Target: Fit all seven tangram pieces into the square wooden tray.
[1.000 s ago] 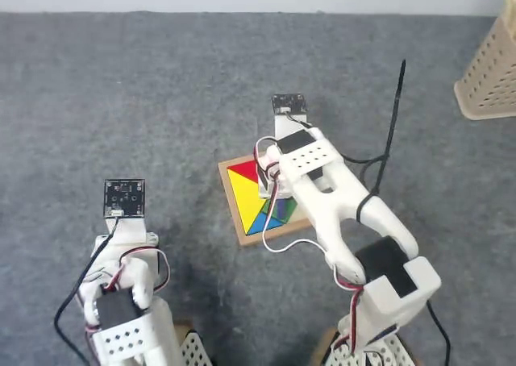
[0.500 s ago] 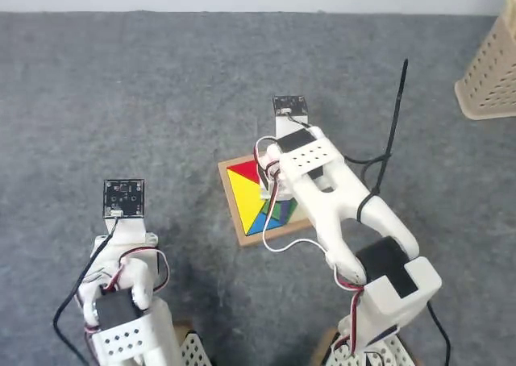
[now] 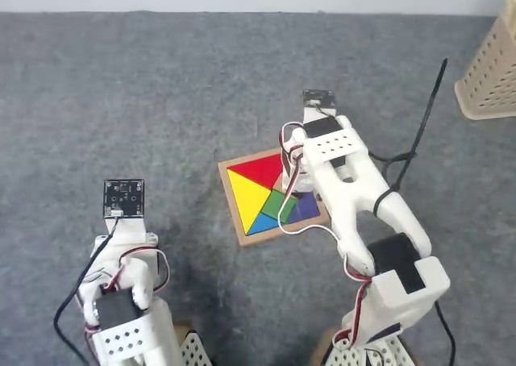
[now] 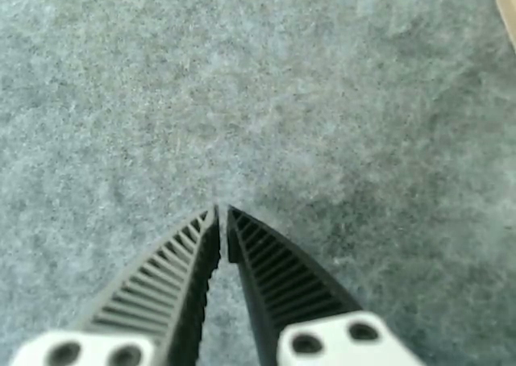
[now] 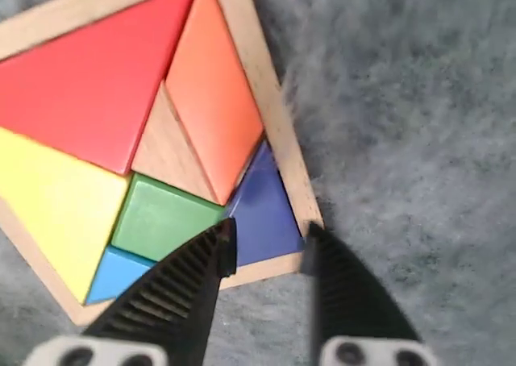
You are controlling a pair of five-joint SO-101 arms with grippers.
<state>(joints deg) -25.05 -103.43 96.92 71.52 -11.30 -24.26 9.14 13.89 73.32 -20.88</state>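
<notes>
A grey carpeted tabletop (image 3: 121, 84) filled the scene, with a beige perforated basket (image 3: 492, 68) at its far right edge. The right arm (image 3: 355, 197) stretched over the right side of the square wooden tray (image 3: 230, 206), which sat near the middle of the table, while the left arm (image 3: 121, 301) stood well apart at the near left.

Inside the tray lay a red triangle (image 5: 89, 84) and a yellow triangle (image 5: 56, 197), then an orange parallelogram (image 5: 214, 92), a green square (image 5: 161, 217), an indigo triangle (image 5: 262, 209) and a light blue triangle (image 5: 117, 273). A triangular patch of bare wood (image 5: 173, 152) showed between red, orange and green.

The right gripper (image 5: 270, 241) hung with fingers spread above the indigo triangle's outer corner. The left gripper (image 4: 222, 214) was closed over bare carpet.
</notes>
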